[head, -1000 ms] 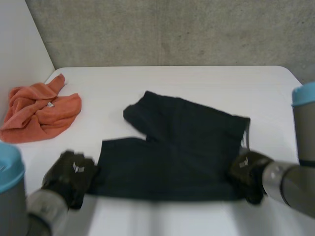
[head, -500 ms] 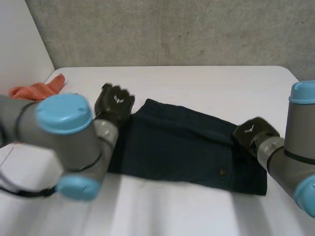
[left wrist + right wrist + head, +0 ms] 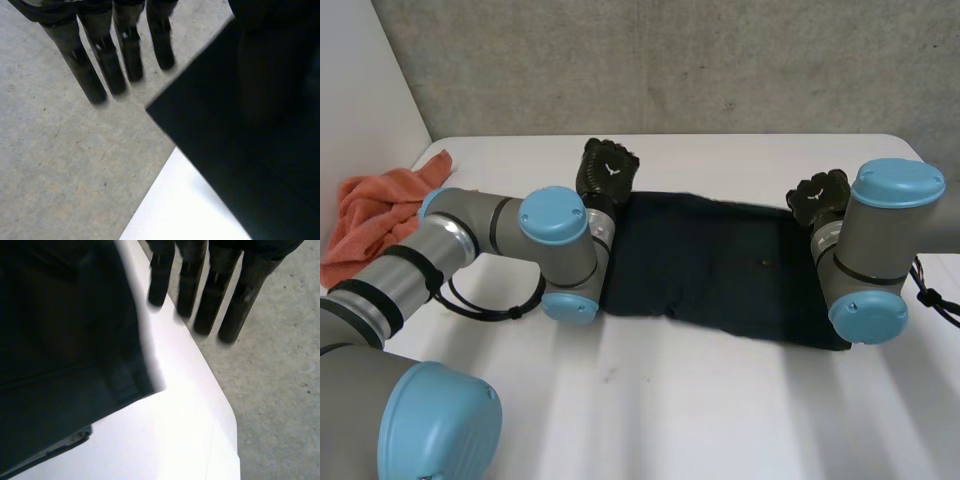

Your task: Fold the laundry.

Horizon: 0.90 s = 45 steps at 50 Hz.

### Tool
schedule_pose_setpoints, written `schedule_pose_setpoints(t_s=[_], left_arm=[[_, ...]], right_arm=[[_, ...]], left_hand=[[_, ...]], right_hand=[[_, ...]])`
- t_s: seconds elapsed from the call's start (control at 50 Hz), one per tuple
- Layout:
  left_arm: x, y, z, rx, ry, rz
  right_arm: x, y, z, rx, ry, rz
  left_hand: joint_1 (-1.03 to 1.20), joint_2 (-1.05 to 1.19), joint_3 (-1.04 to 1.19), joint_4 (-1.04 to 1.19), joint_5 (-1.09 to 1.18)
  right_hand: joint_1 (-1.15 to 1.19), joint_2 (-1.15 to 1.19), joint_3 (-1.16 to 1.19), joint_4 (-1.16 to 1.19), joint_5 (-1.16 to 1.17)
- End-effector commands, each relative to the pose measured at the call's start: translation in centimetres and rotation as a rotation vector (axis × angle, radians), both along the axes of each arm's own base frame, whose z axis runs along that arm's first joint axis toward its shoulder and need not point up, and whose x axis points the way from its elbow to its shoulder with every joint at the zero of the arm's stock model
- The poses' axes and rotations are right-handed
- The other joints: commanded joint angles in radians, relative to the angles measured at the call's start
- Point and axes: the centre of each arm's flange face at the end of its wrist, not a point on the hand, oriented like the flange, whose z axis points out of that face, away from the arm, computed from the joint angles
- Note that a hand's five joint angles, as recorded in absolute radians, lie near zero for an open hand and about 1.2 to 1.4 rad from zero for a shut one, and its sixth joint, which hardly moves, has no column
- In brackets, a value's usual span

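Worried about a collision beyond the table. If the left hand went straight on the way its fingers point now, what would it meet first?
Probably the grey concrete wall. The left hand points away from the dark shorts, over the table, and the way there looks free, though depth is unclear.

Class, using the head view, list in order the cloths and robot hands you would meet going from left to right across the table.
orange cloth → left hand → dark folded garment → right hand
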Motion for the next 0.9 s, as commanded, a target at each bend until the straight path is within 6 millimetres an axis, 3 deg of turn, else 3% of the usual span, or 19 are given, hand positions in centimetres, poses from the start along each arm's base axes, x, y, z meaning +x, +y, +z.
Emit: schedule_pose_setpoints(t_s=[0.02, 0.12, 0.22, 0.32, 0.4, 0.54, 0.7, 0.86, 0.88, 0.9], left_arm=[[-0.7, 1.0, -0.2, 0.011, 0.001, -0.028], [-0.7, 2.1, 1.3, 0.04, 0.012, -0.038], [1.0, 3.7, 4.4, 0.118, 0.071, -0.044], [3.1, 6.5, 7.6, 0.194, 0.159, -0.055], [4.9, 9.2, 8.4, 0.261, 0.182, -0.064], [8.5, 13.0, 7.3, 0.365, 0.153, -0.053], [11.4, 15.1, 5.7, 0.417, 0.126, -0.009], [12.5, 15.5, 5.1, 0.411, 0.132, 0.011], [12.5, 15.5, 5.0, 0.41, 0.134, 0.011], [12.5, 15.5, 5.0, 0.41, 0.134, 0.011]], right_arm=[[-0.3, -0.3, 1.0, -0.027, -0.036, -0.035], [-1.2, 1.2, 5.9, -0.079, -0.146, -0.053], [-2.9, 3.4, 7.1, 0.014, -0.176, -0.06], [-4.9, 5.9, 6.2, 0.2, -0.211, -0.055], [-6.4, 7.6, 5.2, 0.312, -0.303, -0.057], [-7.7, 9.4, 1.8, 0.444, -0.41, -0.02], [-7.9, 9.6, -0.2, 0.417, -0.447, 0.0], [-7.7, 8.3, -2.3, 0.401, -0.44, 0.003], [-7.7, 8.2, -2.5, 0.402, -0.44, 0.002], [-7.8, 8.1, -2.7, 0.402, -0.434, -0.002]], left_hand=[[-0.351, -0.429, -0.438, -0.451, -0.452], [-0.351, -0.429, -0.438, -0.451, -0.452], [-0.351, -0.429, -0.438, -0.451, -0.452], [-0.345, -0.423, -0.431, -0.444, -0.445], [-0.333, -0.411, -0.419, -0.433, -0.433], [-0.333, -0.411, -0.419, -0.433, -0.433], [-0.33, -0.408, -0.416, -0.43, -0.43], [-0.333, -0.411, -0.419, -0.433, -0.433], [-0.333, -0.411, -0.419, -0.433, -0.433], [-0.333, -0.411, -0.419, -0.433, -0.433]], right_hand=[[-0.302, -0.468, -0.483, -0.486, -0.493], [-0.302, -0.468, -0.483, -0.486, -0.493], [-0.302, -0.468, -0.483, -0.486, -0.493], [-0.302, -0.468, -0.483, -0.486, -0.493], [-0.302, -0.468, -0.483, -0.486, -0.493], [-0.248, -0.414, -0.429, -0.432, -0.439], [-0.004, -0.17, -0.185, -0.189, -0.195], [0.263, 0.097, 0.082, 0.079, 0.072], [0.318, 0.152, 0.137, 0.134, 0.128], [0.598, 0.432, 0.417, 0.414, 0.407]])
